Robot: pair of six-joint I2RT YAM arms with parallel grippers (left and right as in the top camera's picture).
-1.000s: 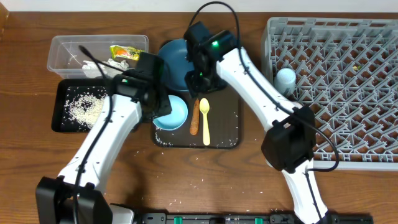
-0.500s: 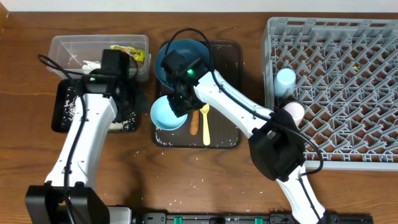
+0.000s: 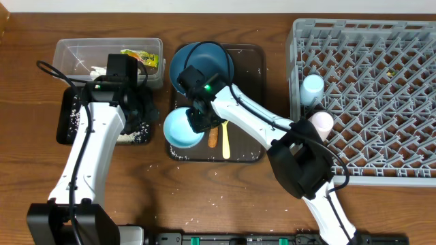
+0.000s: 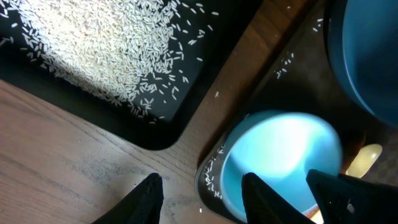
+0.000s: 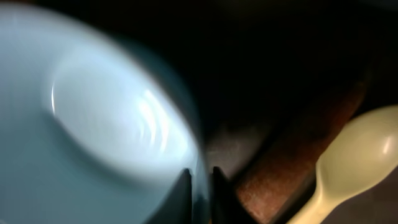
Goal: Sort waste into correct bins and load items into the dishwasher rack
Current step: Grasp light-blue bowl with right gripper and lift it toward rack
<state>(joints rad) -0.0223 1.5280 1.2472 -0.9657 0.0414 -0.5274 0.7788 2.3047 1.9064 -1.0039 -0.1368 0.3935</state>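
Observation:
My right gripper point(image 3: 199, 121) point(image 5: 200, 190) is shut on the right rim of the light-blue bowl point(image 3: 181, 128) point(image 5: 93, 118), one finger inside and one outside. The bowl sits at the left end of the brown serving tray point(image 3: 246, 102), overhanging its edge. Beside it lie the brown stick point(image 3: 213, 138) point(image 5: 292, 174) and the pale yellow spoon point(image 3: 225, 138) point(image 5: 364, 152). The dark blue plate point(image 3: 204, 60) is at the tray's far end. My left gripper point(image 3: 144, 117) point(image 4: 205, 199) hangs open over the table between the black tray point(image 3: 68, 133) and the bowl point(image 4: 280, 155), holding nothing.
Rice point(image 3: 76, 117) point(image 4: 93, 43) lies in the black tray. The clear tub point(image 3: 71, 51) holds a napkin point(image 3: 102, 70) and a yellow-green wrapper point(image 3: 139, 58). The grey rack point(image 3: 368, 102) at right has a light-blue cup point(image 3: 313, 87) and a pink cup point(image 3: 320, 122) at its left side. Stray grains dot the table.
The right gripper came down from the plate to the bowl and closed on its rim; the bowl shifted slightly left. The left arm drew back left toward the black tray.

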